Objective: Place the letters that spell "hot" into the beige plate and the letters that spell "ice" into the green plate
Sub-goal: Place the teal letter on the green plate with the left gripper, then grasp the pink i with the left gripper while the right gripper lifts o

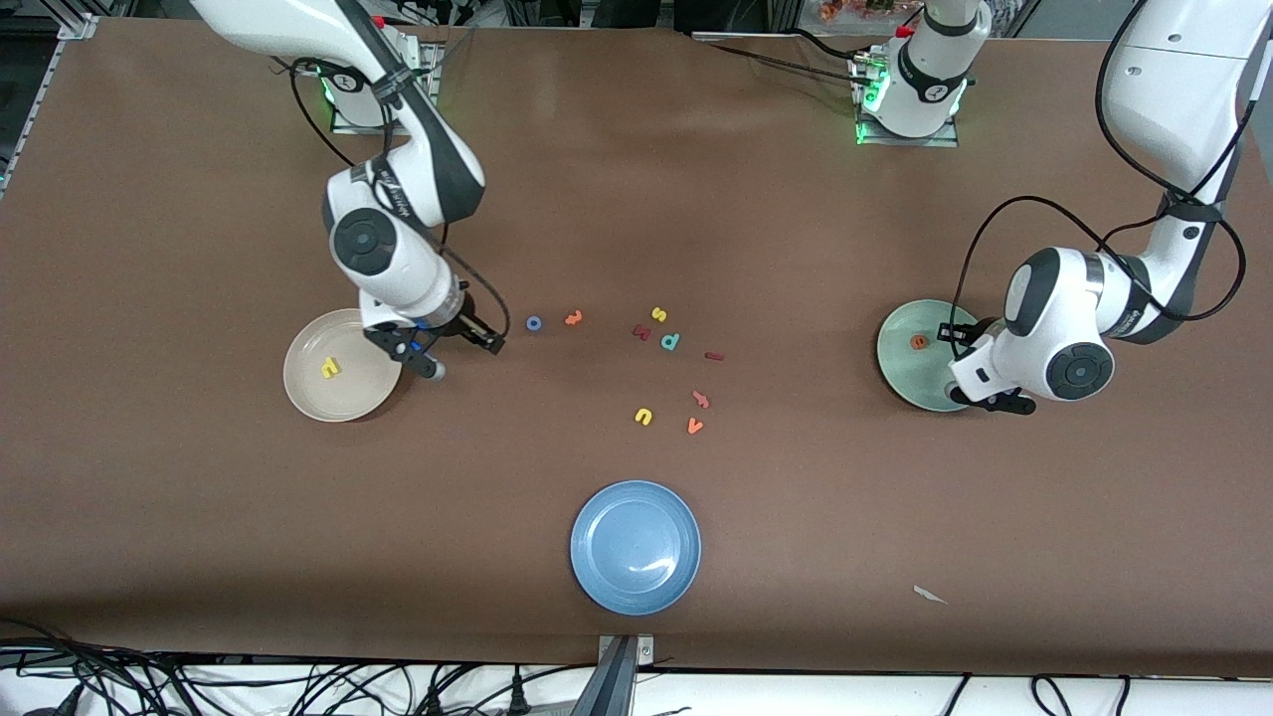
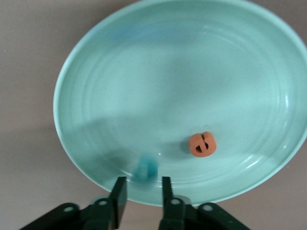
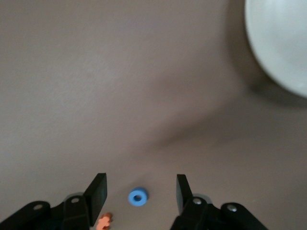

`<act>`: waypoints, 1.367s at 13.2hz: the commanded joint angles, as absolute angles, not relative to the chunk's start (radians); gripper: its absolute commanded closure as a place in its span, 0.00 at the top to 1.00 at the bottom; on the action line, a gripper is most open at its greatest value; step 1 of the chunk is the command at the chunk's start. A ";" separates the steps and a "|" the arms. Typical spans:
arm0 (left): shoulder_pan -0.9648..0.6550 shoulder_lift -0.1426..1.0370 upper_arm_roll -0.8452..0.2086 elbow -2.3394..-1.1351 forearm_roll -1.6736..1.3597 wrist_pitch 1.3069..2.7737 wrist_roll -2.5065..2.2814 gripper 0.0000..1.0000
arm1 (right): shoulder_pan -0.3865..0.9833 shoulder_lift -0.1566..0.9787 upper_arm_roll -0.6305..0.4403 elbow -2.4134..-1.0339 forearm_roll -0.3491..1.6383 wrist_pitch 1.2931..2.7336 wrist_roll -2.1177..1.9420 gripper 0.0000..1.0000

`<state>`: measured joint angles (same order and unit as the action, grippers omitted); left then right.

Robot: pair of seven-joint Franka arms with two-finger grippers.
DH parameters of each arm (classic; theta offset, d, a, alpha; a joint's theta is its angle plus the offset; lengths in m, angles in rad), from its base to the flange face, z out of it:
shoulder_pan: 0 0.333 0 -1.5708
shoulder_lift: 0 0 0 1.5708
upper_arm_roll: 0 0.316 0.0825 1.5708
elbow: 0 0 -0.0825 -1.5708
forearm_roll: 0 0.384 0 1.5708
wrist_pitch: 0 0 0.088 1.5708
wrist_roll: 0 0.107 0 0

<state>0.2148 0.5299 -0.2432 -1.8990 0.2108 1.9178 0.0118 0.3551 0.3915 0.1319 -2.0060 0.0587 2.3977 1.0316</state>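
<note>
The orange "e" [image 2: 202, 144] lies in the green plate [image 2: 96, 62], and a teal piece [image 2: 145, 167], blurred but likely the "c", sits in the plate just ahead of the left pincer [image 2: 142, 194], whose fingers stand apart with nothing between them. The yellow "h" [image 1: 330, 368] rests in the beige plate [image 1: 308, 393].

The right pincer [image 3: 140, 191] hangs released above the bench beside that plate, the blue "o" [image 3: 138, 197] framed between its fingers and the orange "t" [image 1: 573, 318] just past it. I'd judge the "o" is the step in hand: move across to it, then lower and close on it (it's tiny). The dark red "i" [image 1: 713, 356] waits mid-bench.
</note>
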 commanded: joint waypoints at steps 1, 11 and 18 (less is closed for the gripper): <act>0.195 0.483 -0.270 -1.868 0.213 1.895 -0.055 1.00 | 0.405 0.425 0.129 -2.011 0.072 2.463 1.109 0.67; 0.003 0.563 -0.468 -1.795 0.069 2.196 -0.996 0.98 | 0.483 0.489 0.123 -2.087 0.048 2.609 1.195 0.67; -0.165 0.679 -0.428 -1.790 0.086 2.423 -1.304 0.94 | 0.483 0.480 0.117 -2.163 0.032 2.680 1.192 0.66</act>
<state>-0.0908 0.6567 -0.4658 -1.8076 0.0830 2.3923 -1.2391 0.4742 0.5077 0.1250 -2.1124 0.0506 2.6399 1.1864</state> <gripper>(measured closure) 0.053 0.330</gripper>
